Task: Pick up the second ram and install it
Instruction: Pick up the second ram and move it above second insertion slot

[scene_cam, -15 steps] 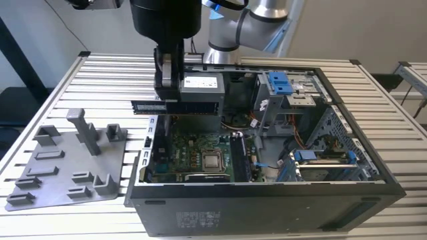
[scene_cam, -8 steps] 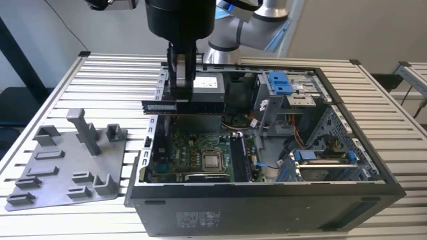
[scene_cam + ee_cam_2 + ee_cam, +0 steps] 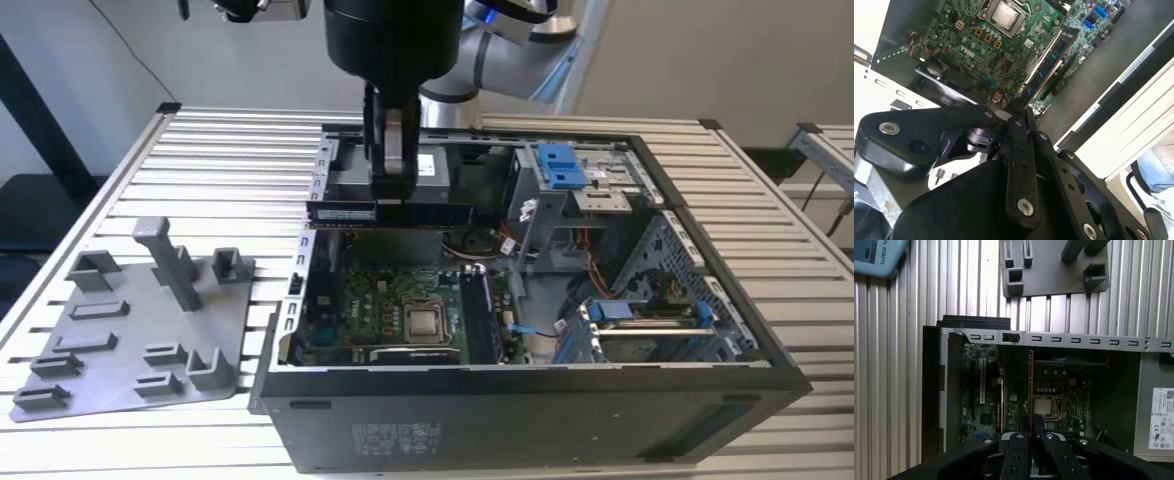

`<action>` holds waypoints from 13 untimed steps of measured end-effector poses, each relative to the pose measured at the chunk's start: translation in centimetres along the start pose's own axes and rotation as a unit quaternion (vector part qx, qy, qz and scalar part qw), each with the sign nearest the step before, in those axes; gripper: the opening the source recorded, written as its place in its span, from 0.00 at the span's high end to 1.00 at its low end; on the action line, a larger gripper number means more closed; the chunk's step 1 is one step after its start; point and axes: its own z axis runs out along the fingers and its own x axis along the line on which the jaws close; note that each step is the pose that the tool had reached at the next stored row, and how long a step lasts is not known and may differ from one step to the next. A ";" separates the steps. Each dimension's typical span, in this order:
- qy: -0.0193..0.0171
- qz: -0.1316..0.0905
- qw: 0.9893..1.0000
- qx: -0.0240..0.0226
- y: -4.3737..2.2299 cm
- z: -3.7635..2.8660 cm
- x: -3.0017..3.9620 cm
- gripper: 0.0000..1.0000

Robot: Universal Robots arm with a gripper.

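pinching the second ram (image 3: 441, 214) at its middle, hand (image 3: 391, 193) poised over the open computer case (image 3: 534, 420)

Print stands on a pale sticker (image 3: 396, 437) at six o'clock on the black metal computer case (image 3: 561, 415), as white lettering (image 3: 970, 50) on the green circuit board (image 3: 1004, 60), and on a white paper label (image 3: 1161, 417)

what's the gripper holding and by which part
The second ram, pinched by the gripper at about the middle of its length, along its upper long edge, above the open computer case.
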 end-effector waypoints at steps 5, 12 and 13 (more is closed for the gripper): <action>0.000 0.000 1.000 0.000 -1.07 -0.02 0.02 0.86; 0.000 0.000 1.000 0.000 -2.53 -0.04 0.04 0.86; 0.000 0.000 1.000 0.000 -2.75 -0.04 0.04 0.86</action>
